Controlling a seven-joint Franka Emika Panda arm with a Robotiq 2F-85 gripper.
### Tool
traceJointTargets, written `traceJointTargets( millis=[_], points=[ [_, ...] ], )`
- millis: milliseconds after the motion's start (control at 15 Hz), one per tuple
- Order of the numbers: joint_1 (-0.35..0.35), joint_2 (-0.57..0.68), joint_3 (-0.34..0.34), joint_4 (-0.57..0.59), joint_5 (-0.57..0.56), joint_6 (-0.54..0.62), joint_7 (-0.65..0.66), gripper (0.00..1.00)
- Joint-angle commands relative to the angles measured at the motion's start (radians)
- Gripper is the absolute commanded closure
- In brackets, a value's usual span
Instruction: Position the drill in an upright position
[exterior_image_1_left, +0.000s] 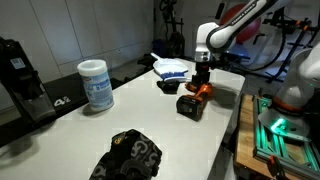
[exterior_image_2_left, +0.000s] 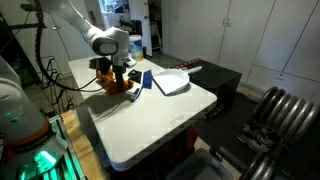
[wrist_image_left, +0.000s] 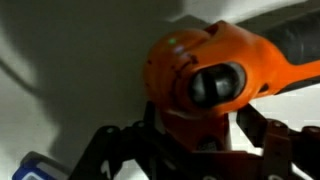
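The orange and black drill (exterior_image_1_left: 196, 100) lies on its side on the white table (exterior_image_1_left: 120, 120). Its black battery end points toward the table's front. It also shows in an exterior view (exterior_image_2_left: 120, 88) and fills the wrist view (wrist_image_left: 200, 80). My gripper (exterior_image_1_left: 201, 80) is directly over the drill's orange body, with one finger on each side of it. In the wrist view the gripper (wrist_image_left: 185, 150) looks open, with a pale gap between the right finger and the drill. The arm hides part of the drill in an exterior view (exterior_image_2_left: 112, 78).
A white canister with a blue label (exterior_image_1_left: 96, 85) stands at the left. A black lumpy object (exterior_image_1_left: 128, 155) lies at the front. A white dustpan with something blue beside it sits just behind the drill and also shows in an exterior view (exterior_image_2_left: 168, 80). Black equipment (exterior_image_1_left: 25, 85) stands at the far left.
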Motion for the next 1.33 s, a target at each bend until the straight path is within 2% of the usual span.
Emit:
traceJointTargets(
  millis=[0,133,200,533,800,1267],
  points=[
    [0.01,0.043,-0.013,0.03,0.062,-0.012,-0.034,0.48],
    [0.007,0.051,-0.015,0.037,0.066,-0.016,-0.036,0.63],
    [0.007,0.051,-0.015,0.038,0.07,-0.018,-0.036,0.65],
    [0.004,0.03,-0.016,0.046,0.043,-0.068,-0.01,0.66],
    [0.004,-0.04,-0.014,0.06,-0.032,-0.202,0.05,0.69],
    [0.0,-0.045,-0.002,0.179,-0.238,-0.396,0.234,0.7]
  ],
)
